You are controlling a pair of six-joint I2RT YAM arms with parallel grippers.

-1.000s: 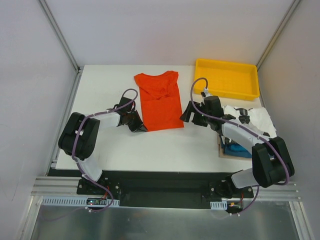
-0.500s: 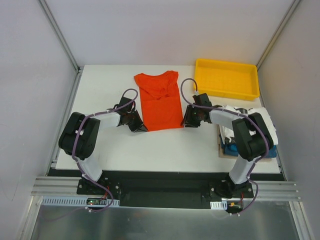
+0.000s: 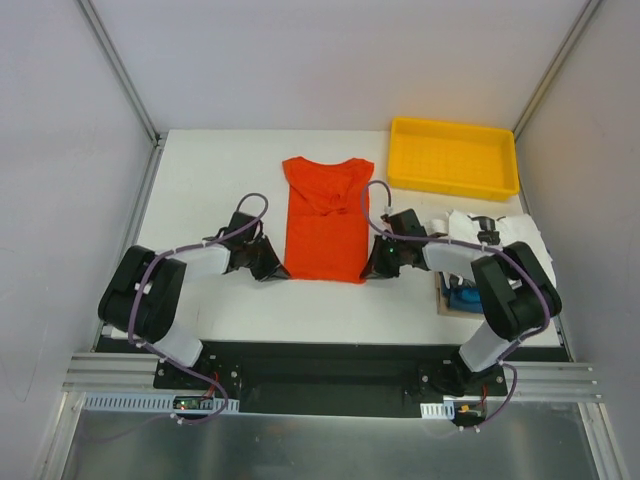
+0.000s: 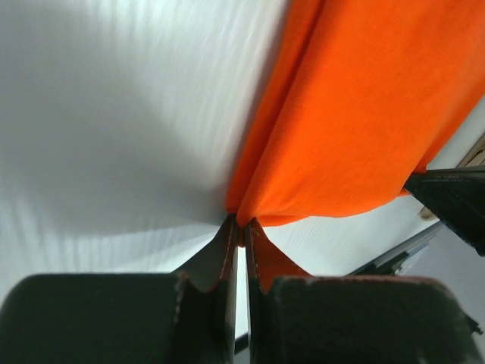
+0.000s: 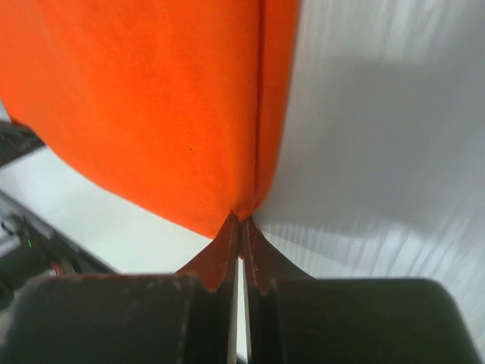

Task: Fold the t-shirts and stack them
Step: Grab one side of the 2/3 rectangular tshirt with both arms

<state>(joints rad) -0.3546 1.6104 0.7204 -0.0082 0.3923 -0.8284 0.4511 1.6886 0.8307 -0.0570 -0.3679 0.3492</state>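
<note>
Moved: orange-red t-shirt [image 3: 325, 222] dragged toward 6 o'clock; right hand [image 3: 376, 266] now pinching its hem corner. Left hand [image 3: 270, 268]: pinching the opposite corner. Location: mid-table [image 3: 220, 180], flat. Step: hem-to-collar fold, probably. Next: drag both corners further toward 6 o'clock, then release.

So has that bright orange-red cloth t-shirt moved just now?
Yes. The orange-red cloth t-shirt slid toward the white table's near edge and closer to the yellow rectangular plastic tray.

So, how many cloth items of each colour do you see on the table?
Orange t-shirt: 1
White cloth heap, partly hidden: 1
Blue cloth, mostly hidden: 1
Total: 3
</note>
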